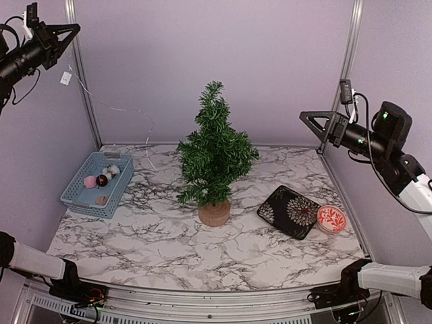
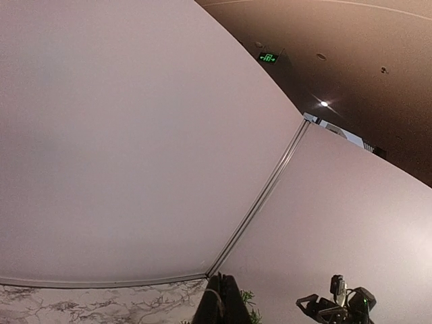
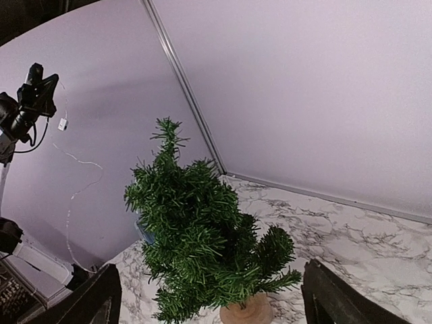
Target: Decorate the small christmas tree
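The small christmas tree (image 1: 214,158) stands upright on its tan stump base (image 1: 214,214) in the middle of the marble table, bare of ornaments; the right wrist view shows it (image 3: 202,236) from the side. My left gripper (image 1: 75,28) is raised high at the far left by the wall, shut on a thin wire with a white tag; its closed fingers (image 2: 223,304) point at the back corner. Raised at the right, my right gripper (image 1: 305,119) faces the tree and is open, its fingers (image 3: 335,297) wide apart and empty, well short of the branches.
A blue basket (image 1: 74,197) at the left holds several small ornaments, among them a pink ball (image 1: 90,181). A black flower-patterned tray (image 1: 291,211) and a red-and-white round dish (image 1: 331,219) lie right of the tree. The thin wire (image 1: 111,108) hangs from my left gripper.
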Robot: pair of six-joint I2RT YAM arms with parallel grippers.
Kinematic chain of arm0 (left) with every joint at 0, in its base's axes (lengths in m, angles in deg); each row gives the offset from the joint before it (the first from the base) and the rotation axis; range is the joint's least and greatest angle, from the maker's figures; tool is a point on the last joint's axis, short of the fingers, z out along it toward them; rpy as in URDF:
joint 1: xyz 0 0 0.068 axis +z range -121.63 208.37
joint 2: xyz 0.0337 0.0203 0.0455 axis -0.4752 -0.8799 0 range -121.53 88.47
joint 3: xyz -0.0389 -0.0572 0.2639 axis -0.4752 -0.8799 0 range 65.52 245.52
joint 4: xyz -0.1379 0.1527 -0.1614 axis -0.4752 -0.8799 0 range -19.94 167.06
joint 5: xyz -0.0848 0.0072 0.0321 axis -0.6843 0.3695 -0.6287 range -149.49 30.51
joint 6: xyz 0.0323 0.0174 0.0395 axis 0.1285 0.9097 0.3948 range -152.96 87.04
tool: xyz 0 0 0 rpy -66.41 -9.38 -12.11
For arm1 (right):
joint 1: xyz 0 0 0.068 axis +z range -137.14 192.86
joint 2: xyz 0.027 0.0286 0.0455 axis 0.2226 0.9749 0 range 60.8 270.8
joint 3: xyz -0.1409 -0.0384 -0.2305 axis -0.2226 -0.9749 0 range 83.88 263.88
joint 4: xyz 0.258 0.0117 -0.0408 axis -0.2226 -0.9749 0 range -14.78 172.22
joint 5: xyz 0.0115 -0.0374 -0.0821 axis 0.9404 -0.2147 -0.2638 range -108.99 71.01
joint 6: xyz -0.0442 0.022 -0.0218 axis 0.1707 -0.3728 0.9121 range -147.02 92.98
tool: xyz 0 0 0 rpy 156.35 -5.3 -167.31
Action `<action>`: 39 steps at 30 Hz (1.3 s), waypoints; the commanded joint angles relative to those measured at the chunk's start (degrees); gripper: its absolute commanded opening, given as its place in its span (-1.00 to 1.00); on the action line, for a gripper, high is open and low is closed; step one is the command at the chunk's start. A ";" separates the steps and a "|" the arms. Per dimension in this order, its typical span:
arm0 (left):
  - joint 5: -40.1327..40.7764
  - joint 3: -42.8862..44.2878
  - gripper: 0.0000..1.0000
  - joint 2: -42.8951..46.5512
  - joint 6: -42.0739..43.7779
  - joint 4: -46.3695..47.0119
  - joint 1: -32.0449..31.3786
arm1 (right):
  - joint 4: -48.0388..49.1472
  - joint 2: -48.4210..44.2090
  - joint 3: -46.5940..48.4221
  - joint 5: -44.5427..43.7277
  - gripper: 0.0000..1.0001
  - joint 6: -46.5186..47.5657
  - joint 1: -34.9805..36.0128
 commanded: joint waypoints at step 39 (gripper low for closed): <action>-8.77 -9.80 -1.00 8.54 -14.76 14.69 -1.00 | 31.53 32.44 4.93 -22.68 0.67 28.31 50.84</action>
